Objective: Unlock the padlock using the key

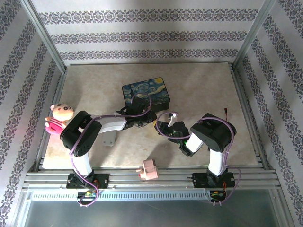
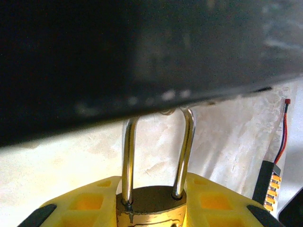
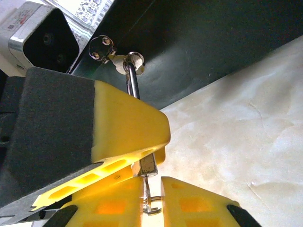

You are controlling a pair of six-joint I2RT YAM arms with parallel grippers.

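Key-insertion step, as I read it: padlock (image 2: 152,212) gripped, key (image 3: 149,201) at its bottom end.
Top: left claw (image 1: 138,121) and right claw (image 1: 166,126) meet just beside the tin (image 1: 146,92). Left wrist: left claw pinches the padlock body, shackle (image 2: 185,151) pointing straight away from the fingers into the tin's latch. Right wrist: key sits in the narrow gap between the right fingers, long axis in line with the padlock, tip toward it. Can't tell if it's clamped. Next: seat it fully, then twist about that axis.

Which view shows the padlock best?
Left wrist: the padlock's brass body and both shackle legs sit close up between the left jaws. Right wrist catches mainly its shackle through the latch. From top external it is too small to make out.
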